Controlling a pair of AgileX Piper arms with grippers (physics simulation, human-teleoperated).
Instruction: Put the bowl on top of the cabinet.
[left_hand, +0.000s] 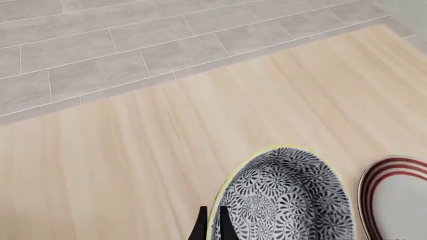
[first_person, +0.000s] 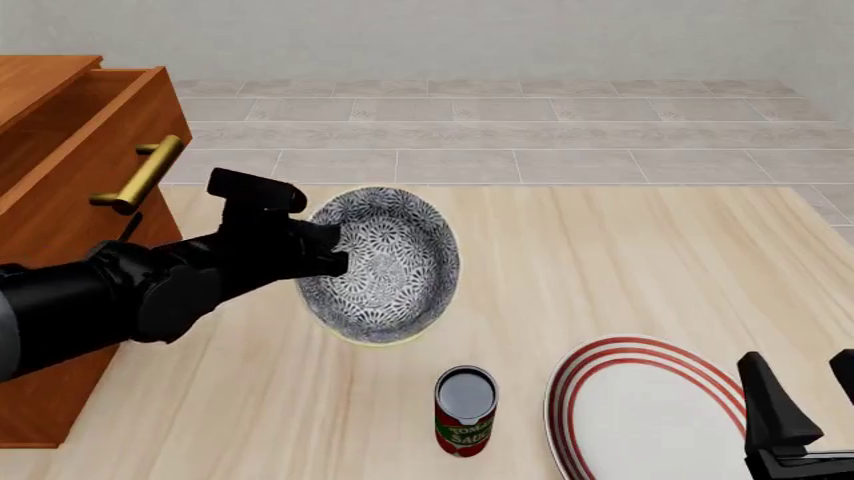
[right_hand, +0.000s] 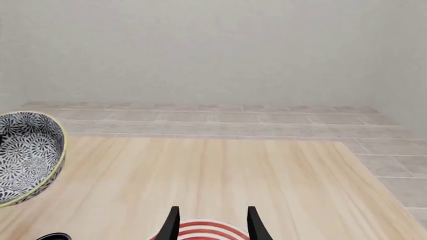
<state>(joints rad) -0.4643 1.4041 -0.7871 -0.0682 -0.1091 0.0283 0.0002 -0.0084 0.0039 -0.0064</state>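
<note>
Front view: the left gripper (first_person: 334, 252) is clamped on the rim of the bowl (first_person: 380, 265), which is lifted clear of the tabletop (first_person: 627, 260) and tipped so that its patterned inside faces the camera. The left wrist view confirms the grasp: 2 dark fingers (left_hand: 200, 227) straddle the bowl's pale yellowish rim, 1 inside and 1 outside. The cabinet (first_person: 54, 200) stands at 9 o'clock from the bowl, at the tabletop's left edge; 1 drawer is pulled out, with a brass bar handle (first_person: 140, 175) on its front. The bowl is near the cabinet but not on it, hanging beside the drawer front.

At 5 o'clock from the bowl a tomato-sauce can (first_person: 466, 411) stands upright on the tabletop. At 4 o'clock lies a flat white plate (first_person: 641, 405) with red rings. The right gripper (first_person: 801, 395) sits at the lower right over the plate's edge, its fingers apart and holding nothing; the right wrist view shows the gap between them, with the plate's rings below.
</note>
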